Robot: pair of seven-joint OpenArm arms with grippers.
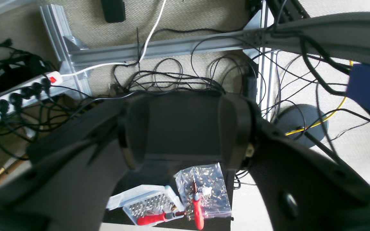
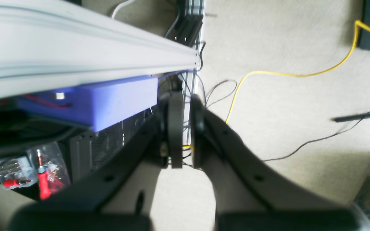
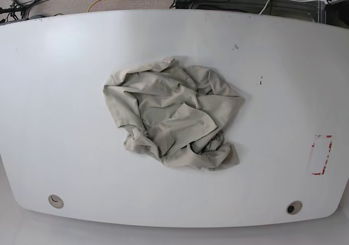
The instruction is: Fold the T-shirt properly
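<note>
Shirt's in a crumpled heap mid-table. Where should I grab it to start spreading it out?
Probably the T-shirt is best pinched at its loose bottom corner nearest the table's front edge, coming from above. That corner sticks out flat from the heap, so one layer lifts free.

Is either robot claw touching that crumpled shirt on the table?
Apart. The base view shows the T-shirt alone on the table, no arm near it. The left gripper and right gripper hang over cables and carpet.

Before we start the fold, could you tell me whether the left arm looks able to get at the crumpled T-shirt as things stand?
Probably yes: the T-shirt lies alone mid-table, nothing on or around it. The open left gripper is off the table, over floor cables.
</note>
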